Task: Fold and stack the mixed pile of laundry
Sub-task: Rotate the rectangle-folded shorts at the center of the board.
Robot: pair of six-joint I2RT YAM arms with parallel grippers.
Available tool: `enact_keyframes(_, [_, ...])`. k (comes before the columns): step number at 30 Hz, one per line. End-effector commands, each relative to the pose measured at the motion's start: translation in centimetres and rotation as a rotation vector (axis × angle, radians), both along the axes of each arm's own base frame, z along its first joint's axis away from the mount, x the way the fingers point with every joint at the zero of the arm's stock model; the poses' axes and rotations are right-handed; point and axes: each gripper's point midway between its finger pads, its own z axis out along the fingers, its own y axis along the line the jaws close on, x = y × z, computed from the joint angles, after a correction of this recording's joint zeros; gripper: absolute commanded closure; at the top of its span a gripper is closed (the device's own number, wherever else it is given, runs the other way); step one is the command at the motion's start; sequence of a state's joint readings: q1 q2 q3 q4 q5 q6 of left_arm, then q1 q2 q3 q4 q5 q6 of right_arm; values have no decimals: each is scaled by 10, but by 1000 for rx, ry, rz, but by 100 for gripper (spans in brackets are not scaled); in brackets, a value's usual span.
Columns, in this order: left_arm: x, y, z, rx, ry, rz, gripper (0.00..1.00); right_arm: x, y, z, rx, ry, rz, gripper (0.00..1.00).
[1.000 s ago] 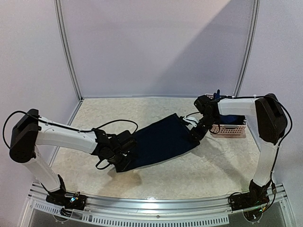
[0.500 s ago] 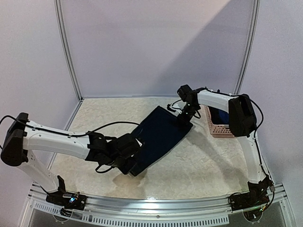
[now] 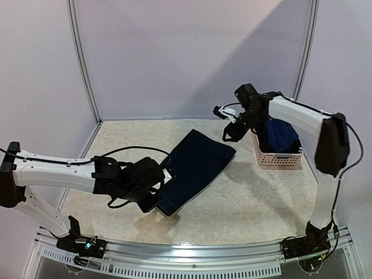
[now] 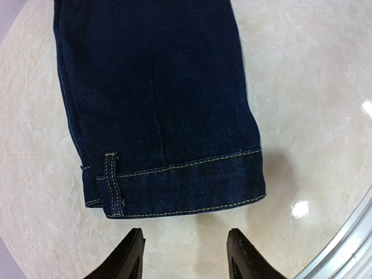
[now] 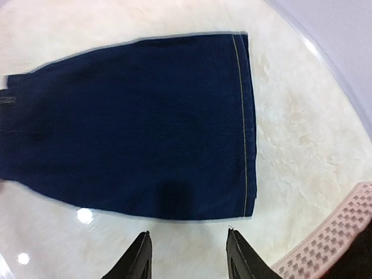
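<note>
A folded dark navy denim piece (image 3: 195,165) lies flat on the table, running from the back middle to the front left. Its stitched waistband end (image 4: 180,186) lies just beyond my left gripper (image 4: 185,251), which is open and empty. My right gripper (image 5: 187,251) hangs open above the table, off the denim's hemmed far end (image 5: 241,128), holding nothing. In the top view the left gripper (image 3: 158,197) sits at the denim's near end and the right gripper (image 3: 228,132) is raised beside its far corner. More navy laundry (image 3: 279,135) fills the pink basket.
A small pink perforated basket (image 3: 279,158) stands at the back right, and its corner (image 5: 325,244) shows in the right wrist view. The table's metal front rail (image 3: 186,256) runs along the near edge, with white walls at the back and sides.
My right gripper has let go of the denim's far end, opened and lifted up toward the basket. The denim now lies flat. The left gripper has backed slightly off the near end.
</note>
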State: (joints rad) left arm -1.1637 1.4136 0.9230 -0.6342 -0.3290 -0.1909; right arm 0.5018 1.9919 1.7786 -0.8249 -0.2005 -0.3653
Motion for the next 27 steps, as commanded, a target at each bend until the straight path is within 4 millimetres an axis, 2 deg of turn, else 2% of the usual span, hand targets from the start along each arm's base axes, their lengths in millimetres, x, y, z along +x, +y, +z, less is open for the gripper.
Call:
enact_keyframes(1, [2, -6, -5, 103, 10, -120, 49, -58, -8, 55, 159, -37, 52, 56])
enact_keyframes(2, [9, -4, -6, 113, 18, -100, 49, -66, -14, 52, 159, -38, 47, 56])
enact_keyframes(3, [16, -3, -9, 119, 31, -80, 50, -77, -19, 62, 176, -64, 49, 56])
enact_keyframes(4, [24, -1, -12, 117, 48, -48, 50, -85, -24, 58, 174, -66, 54, 56])
enact_keyframes(6, [51, 11, -14, 106, 72, 70, 50, -102, -34, 67, 195, -116, 63, 55])
enact_keyframes(9, [85, 29, -20, 84, 102, 229, 51, -118, -42, 64, 238, -157, 81, 54])
enact_keyframes(10, [94, 34, -22, 74, 113, 271, 50, -123, -44, 69, 264, -178, 90, 52])
enact_keyframes(13, [112, 45, -30, 55, 146, 364, 48, -132, -48, 66, 295, -179, 108, 51])
enact_keyframes(16, [120, 50, -35, -14, 208, 429, 41, -130, -52, 56, 280, -159, 101, 50])
enact_keyframes(19, [123, 56, -40, -83, 279, 477, 39, -129, -53, 46, 266, -141, 104, 50])
enact_keyframes(27, [115, 69, -57, -185, 421, 541, 33, -132, -52, 38, 264, -113, 127, 50])
